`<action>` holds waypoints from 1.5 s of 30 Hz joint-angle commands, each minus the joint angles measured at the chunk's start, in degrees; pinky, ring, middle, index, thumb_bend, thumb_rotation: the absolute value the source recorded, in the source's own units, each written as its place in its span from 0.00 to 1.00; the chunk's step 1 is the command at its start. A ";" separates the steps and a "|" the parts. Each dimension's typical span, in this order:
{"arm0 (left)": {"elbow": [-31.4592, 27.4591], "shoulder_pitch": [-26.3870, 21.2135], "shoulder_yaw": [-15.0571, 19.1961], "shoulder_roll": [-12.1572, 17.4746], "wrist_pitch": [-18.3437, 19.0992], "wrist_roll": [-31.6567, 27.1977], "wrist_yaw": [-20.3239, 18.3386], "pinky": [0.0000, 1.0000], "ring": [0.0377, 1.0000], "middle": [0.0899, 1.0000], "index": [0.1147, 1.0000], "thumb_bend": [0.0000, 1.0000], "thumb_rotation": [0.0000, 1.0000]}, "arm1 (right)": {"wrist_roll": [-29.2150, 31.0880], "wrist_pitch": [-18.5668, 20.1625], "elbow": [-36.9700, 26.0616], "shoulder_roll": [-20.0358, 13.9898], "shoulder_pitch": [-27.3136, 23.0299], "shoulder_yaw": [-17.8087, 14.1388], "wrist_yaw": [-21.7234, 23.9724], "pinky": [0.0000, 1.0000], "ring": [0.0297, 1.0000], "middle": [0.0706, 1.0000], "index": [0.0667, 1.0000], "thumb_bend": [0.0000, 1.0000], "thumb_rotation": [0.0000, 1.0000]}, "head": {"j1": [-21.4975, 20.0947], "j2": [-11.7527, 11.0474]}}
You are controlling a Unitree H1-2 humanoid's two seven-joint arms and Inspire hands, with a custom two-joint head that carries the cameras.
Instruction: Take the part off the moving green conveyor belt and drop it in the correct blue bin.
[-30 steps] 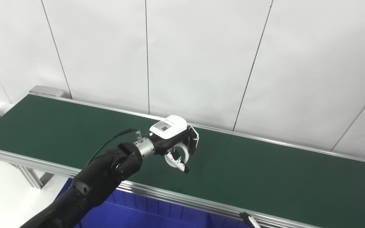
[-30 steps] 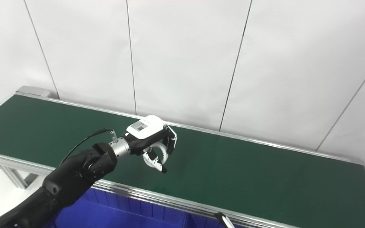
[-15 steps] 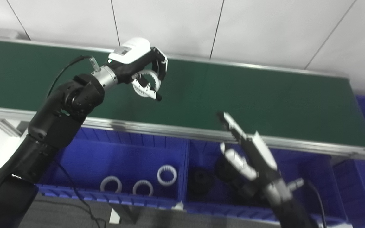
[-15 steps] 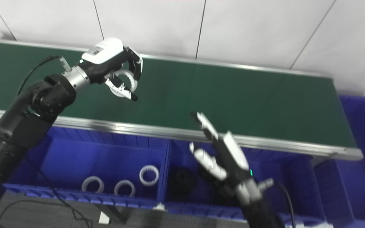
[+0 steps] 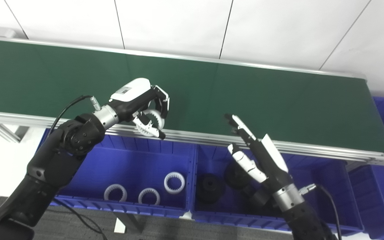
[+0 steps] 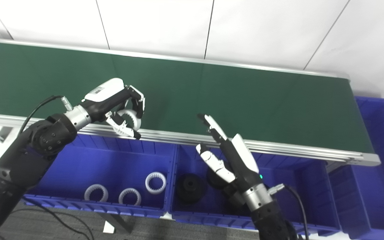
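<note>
From here I see my left hand (image 5: 138, 101) curled shut around the white gear ring (image 5: 152, 120) — its fingers hide part of the ring — above the near rail of the green conveyor belt (image 5: 278, 96), the left blue bin (image 5: 88, 170) at its 6 o'clock. Half a second ago I held it higher, over mid-belt. Three white rings (image 5: 174, 182) lie there. In the middle bin (image 5: 212, 156), black parts (image 5: 210, 187) are partly masked by my right hand (image 5: 258, 156), open — fingers spread toward 11 o'clock, holding nothing.
</note>
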 commanded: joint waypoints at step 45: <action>3.37 9.38 -6.03 -1.15 0.97 6.25 0.01 0.37 0.44 0.47 0.37 0.46 0.00 | 0.77 4.46 -5.29 -0.45 -1.06 -0.97 0.64 0.87 0.94 0.97 0.94 0.33 0.95 | -0.18 1.33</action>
